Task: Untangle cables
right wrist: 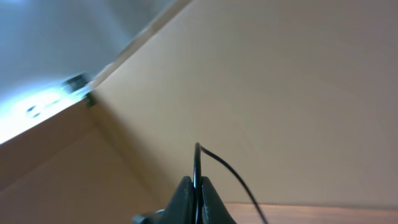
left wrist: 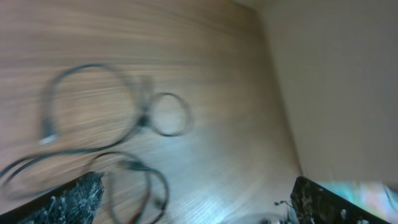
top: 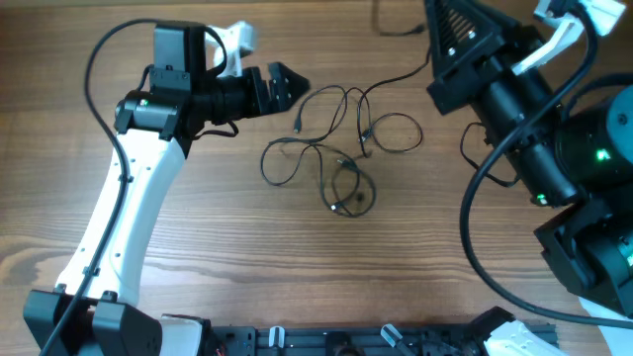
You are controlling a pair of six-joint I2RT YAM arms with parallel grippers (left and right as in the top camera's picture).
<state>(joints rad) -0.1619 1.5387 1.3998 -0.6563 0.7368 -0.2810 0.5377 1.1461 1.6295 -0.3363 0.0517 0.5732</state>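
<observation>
**Right wrist view.** Closest to the lens, the right gripper (right wrist: 196,190) is clamping one strand of the cables (right wrist: 198,163) with its jaws pressed together. The strand is rising from the tips, then curving down to the right. Behind it, a beige wall (right wrist: 280,93) is filling the picture. Only this view is showing the pinch.

**Left wrist view.** The left gripper (left wrist: 198,208) is holding nothing, and its jaws are standing wide apart at the lower corners. Beyond them, the cables (left wrist: 144,118) are lying as blurred black loops on the wooden table (left wrist: 236,149). One end is showing a pale tip.

**Overhead view.** Only this view is showing the whole layout. The cables (top: 341,161) are lying mid-table as thin black overlapping loops with tiny plug ends. They are sitting between the two arms, just beside the left gripper (top: 292,87) but not touching it. One strand is running up and right toward the right arm (top: 524,109), which is occupying the far right corner.
</observation>
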